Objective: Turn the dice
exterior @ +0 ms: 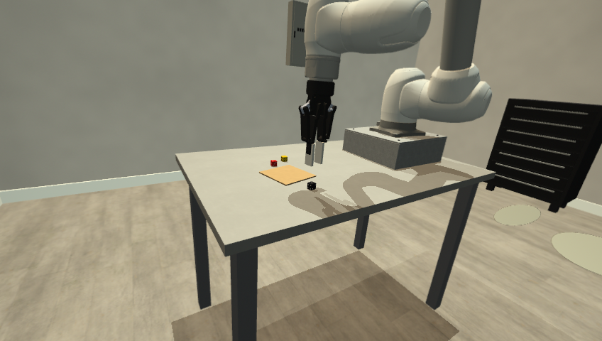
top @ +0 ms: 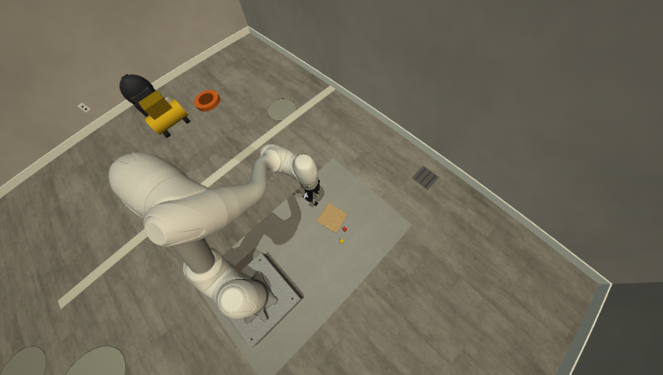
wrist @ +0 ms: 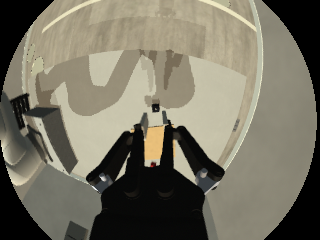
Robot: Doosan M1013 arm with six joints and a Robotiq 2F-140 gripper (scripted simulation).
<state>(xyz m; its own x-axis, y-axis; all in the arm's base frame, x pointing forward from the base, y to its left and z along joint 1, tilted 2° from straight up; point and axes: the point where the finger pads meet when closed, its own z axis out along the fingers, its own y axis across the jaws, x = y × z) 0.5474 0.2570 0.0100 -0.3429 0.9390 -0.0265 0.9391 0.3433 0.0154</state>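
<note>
The tan mat [exterior: 287, 174] lies flat on the table; it also shows from above [top: 331, 217] and between the fingers in the wrist view [wrist: 155, 146]. All three dice lie off the mat. The black die [exterior: 312, 185] sits just beside the mat's corner on the arm's side, also in the wrist view [wrist: 156, 102]. The red die [exterior: 273, 162] [top: 344, 229] sits by the opposite edge. The yellow die [exterior: 284, 158] [top: 341, 241] lies a little beyond it. My gripper [exterior: 314, 159] [top: 312, 199] hangs above the table near the black die. Its fingers are drawn nearly together with nothing between them.
The arm's grey base block [exterior: 393, 145] stands on the table's back right. The table edges lie well away to the left and front of the mat. A black slatted rack [exterior: 549, 152] stands on the floor to the right.
</note>
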